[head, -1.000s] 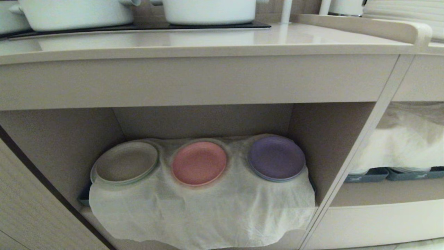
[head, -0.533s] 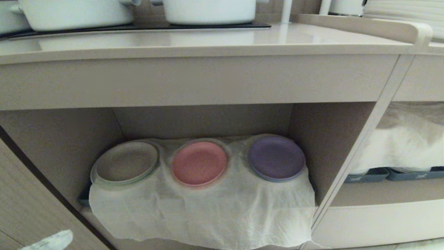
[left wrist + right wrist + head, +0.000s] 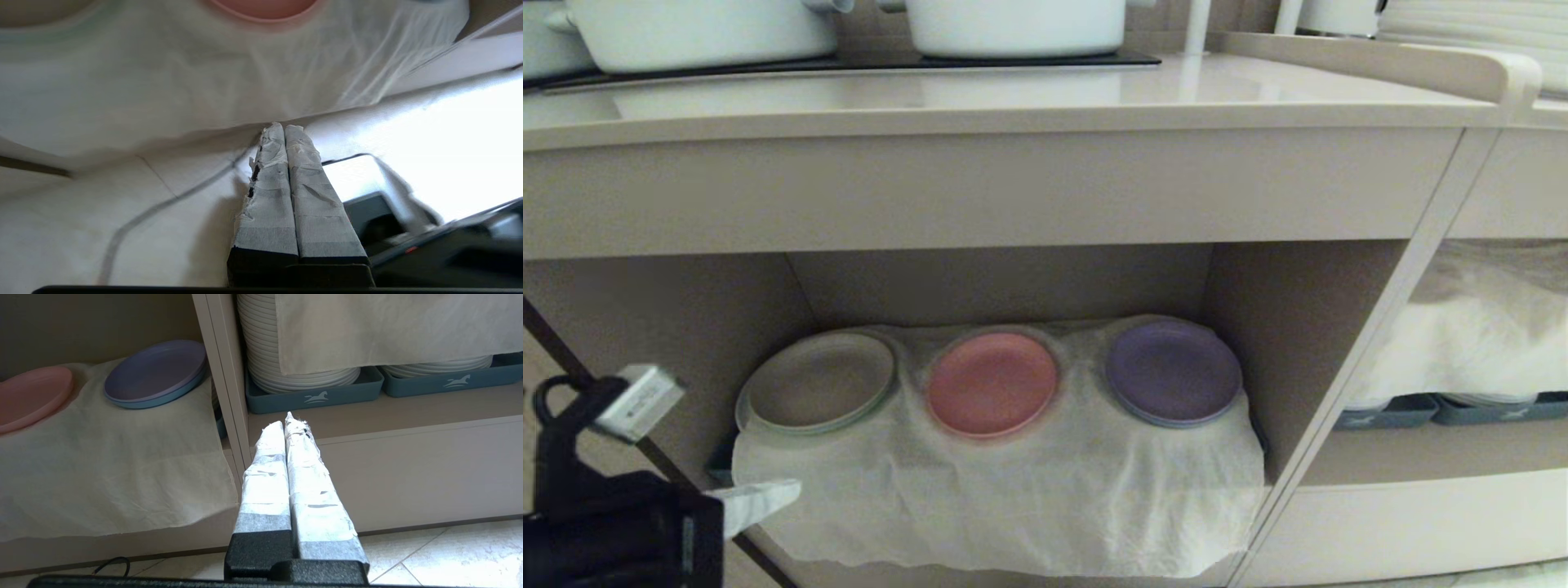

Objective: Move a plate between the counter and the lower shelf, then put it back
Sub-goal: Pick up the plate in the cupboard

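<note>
The pink plate (image 3: 992, 382) lies on the white cloth of the lower shelf (image 3: 1013, 498), between a beige plate (image 3: 819, 380) and a purple plate (image 3: 1174, 371). Its edge shows in the left wrist view (image 3: 265, 7) and in the right wrist view (image 3: 32, 396). The counter (image 3: 980, 94) runs above the recess. My left gripper (image 3: 788, 490) has come in at the lower left, in front of the cloth's left front corner, shut and empty (image 3: 284, 127). My right gripper (image 3: 286, 418) stays low by the cabinet divider, shut and empty, outside the head view.
White pots (image 3: 1013, 24) stand on a black hob panel (image 3: 849, 64) at the back of the counter. Right of the divider (image 3: 1372, 343), grey trays (image 3: 314, 394) hold stacked white plates under another cloth. A side ledge with a rounded rail (image 3: 1503, 73) sits at the upper right.
My left arm has moved into the head view from the lower left corner, and its shut fingers now reach the cloth's front left corner. The plates and the right arm have not moved.
</note>
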### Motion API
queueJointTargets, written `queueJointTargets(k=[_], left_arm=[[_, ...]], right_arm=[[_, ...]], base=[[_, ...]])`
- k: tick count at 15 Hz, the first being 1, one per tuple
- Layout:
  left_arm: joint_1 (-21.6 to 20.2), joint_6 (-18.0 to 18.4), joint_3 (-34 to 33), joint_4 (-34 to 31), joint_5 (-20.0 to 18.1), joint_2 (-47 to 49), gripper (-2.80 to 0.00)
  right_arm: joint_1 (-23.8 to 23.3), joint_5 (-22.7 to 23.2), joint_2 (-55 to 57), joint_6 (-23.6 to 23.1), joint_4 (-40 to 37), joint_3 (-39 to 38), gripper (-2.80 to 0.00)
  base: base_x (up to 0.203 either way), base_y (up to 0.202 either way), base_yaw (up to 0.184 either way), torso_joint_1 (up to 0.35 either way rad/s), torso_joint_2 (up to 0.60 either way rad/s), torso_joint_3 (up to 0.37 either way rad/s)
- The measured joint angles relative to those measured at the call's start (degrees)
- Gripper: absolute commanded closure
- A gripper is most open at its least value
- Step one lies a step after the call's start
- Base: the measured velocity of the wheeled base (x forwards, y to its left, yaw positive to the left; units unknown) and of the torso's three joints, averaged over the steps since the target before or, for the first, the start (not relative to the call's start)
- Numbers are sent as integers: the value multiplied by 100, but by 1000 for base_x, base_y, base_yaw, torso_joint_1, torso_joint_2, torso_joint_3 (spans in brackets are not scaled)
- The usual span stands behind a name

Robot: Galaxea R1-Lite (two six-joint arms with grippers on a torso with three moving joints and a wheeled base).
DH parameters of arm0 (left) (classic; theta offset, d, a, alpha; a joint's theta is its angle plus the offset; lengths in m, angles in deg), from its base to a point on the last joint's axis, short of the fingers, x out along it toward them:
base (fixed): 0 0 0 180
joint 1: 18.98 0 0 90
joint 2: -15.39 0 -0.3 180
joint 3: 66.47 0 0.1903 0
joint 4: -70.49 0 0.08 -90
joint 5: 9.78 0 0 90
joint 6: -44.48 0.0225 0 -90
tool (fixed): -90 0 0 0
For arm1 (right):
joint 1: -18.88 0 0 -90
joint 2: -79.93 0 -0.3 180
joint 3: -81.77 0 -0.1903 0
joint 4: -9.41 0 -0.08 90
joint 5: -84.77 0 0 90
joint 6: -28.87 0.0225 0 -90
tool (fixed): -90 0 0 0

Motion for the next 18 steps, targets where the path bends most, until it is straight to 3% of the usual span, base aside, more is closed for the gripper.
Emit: queueJointTargets(k=[5, 7, 11, 14, 18], left_arm=[[1248, -1919, 105, 919, 1442, 1123, 0], [1376, -2383, 109, 1201, 1619, 1460, 0], [1425, -2895, 136, 1597, 1929, 2088, 0], [1456, -3089, 273, 1741, 1947, 2472, 0], [1556, -3635, 596, 1754, 1979, 2973, 0]], right_arm=[[0, 0, 0, -1, 0, 0, 0], [0, 0, 0, 1, 0, 0, 0], [0, 0, 0, 1, 0, 0, 0], [0, 0, 0, -1, 0, 0, 0], [0, 0, 0, 0, -1, 0, 0]], base=[[0, 0, 0, 0, 0, 0], [0, 0, 0, 0, 0, 0], [0, 0, 0, 0, 0, 0], [0, 0, 0, 0, 0, 0], [0, 0, 0, 0, 0, 0]])
